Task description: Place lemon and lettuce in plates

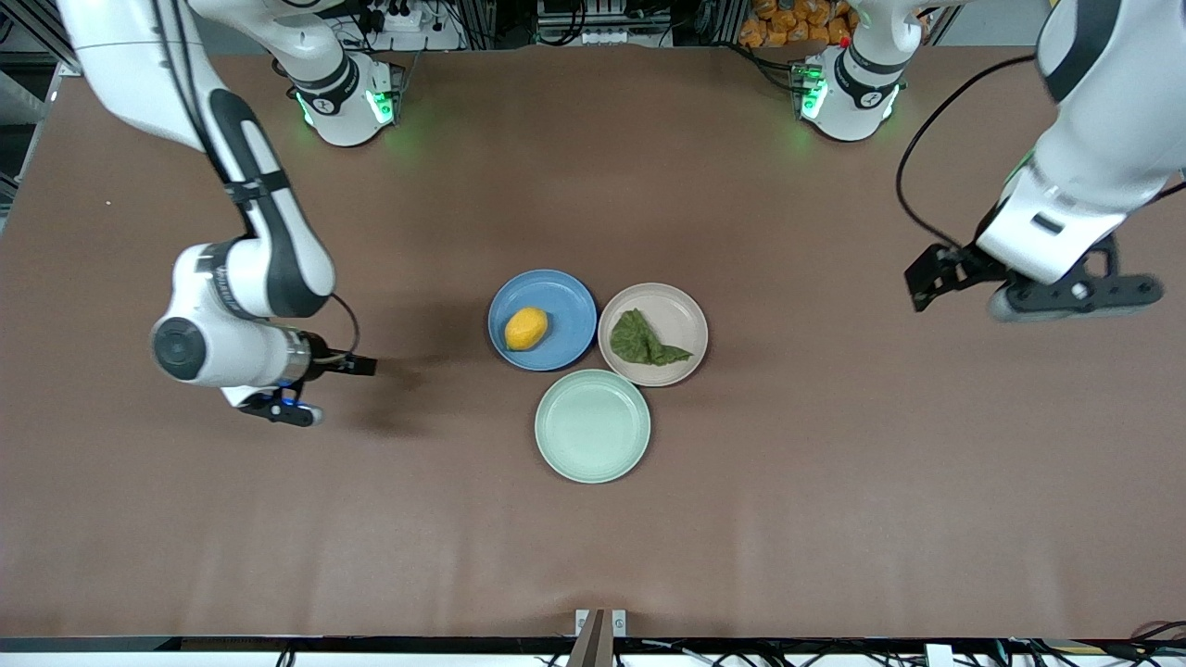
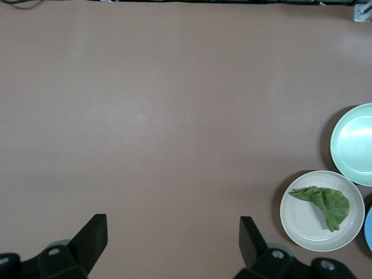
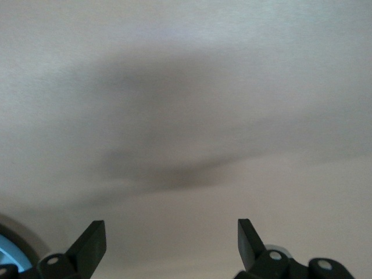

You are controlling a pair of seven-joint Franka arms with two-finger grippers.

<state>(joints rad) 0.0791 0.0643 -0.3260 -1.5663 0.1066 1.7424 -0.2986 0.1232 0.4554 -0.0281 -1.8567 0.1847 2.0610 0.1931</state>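
Observation:
The lemon (image 1: 526, 328) lies in the blue plate (image 1: 567, 304). The lettuce (image 1: 642, 340) lies in the beige-pink plate (image 1: 679, 311), which touches the blue plate toward the left arm's end. In the left wrist view the lettuce (image 2: 325, 204) shows on the beige-pink plate (image 2: 301, 224). My right gripper (image 1: 278, 408) is open and empty, low over bare table toward the right arm's end; in its wrist view (image 3: 171, 238) only the blue plate's rim (image 3: 10, 256) shows. My left gripper (image 1: 1075, 296) is open and empty, high over the table toward the left arm's end, as its wrist view (image 2: 172, 235) also shows.
An empty pale mint-green plate (image 1: 592, 425) sits nearer to the front camera, touching both other plates; it also shows in the left wrist view (image 2: 354, 142). The brown table (image 1: 834, 482) is bare around the three plates.

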